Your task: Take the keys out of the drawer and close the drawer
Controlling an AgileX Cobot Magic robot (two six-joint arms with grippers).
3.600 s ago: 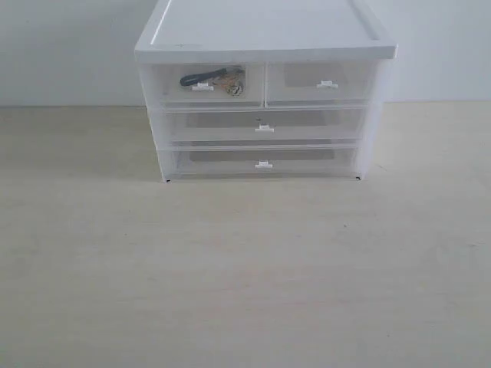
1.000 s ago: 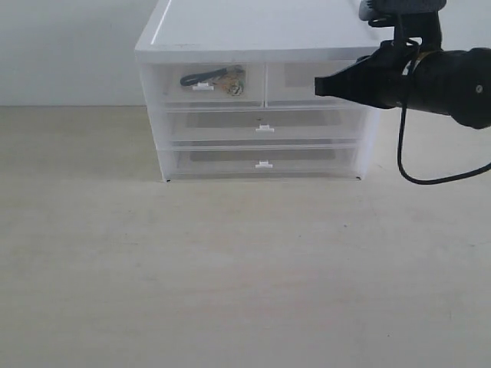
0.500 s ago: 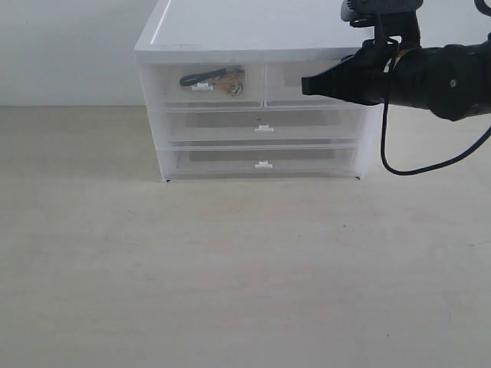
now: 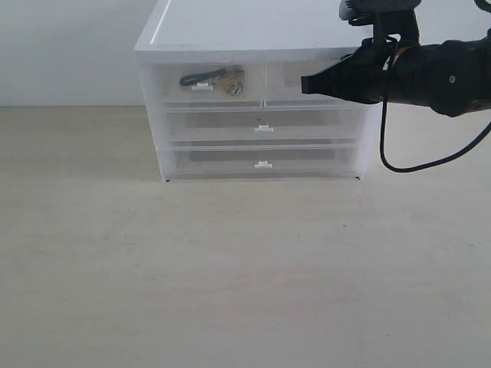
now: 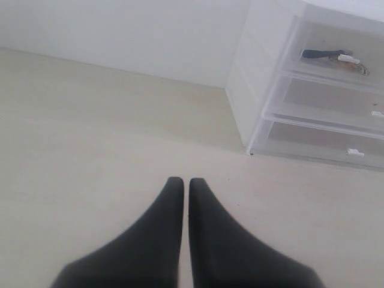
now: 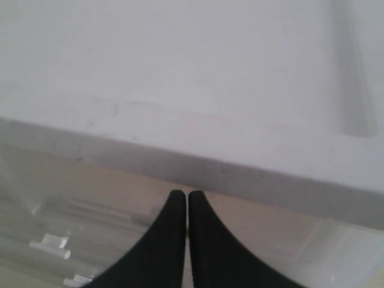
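The keys [image 4: 215, 78] lie inside the top left drawer [image 4: 170, 88], whose translucent front sits flush with the cabinet, its tab handle [image 4: 202, 87] below them. My right gripper [image 4: 305, 84] is shut and empty. It hovers in front of the top right small drawer [image 4: 285, 90], pointing left, a short way right of the keys' drawer. The right wrist view shows its tips [image 6: 182, 195] just under the cabinet's top lip [image 6: 198, 159]. My left gripper [image 5: 182, 181] is shut and empty over bare table, far from the keys [image 5: 333, 56] and the drawer [image 5: 327, 42]. The exterior view does not show it.
The white cabinet [image 4: 261, 34] stands at the back of the pale wooden table [image 4: 230, 268], with two full-width drawers [image 4: 307, 123] under the small pair. A black cable [image 4: 399, 165] hangs from the right arm. A white wall is behind.
The right arm came into view from the right and moved left in front of the top right drawer; it has barely moved in the last half second. The drawer and keys are unchanged.
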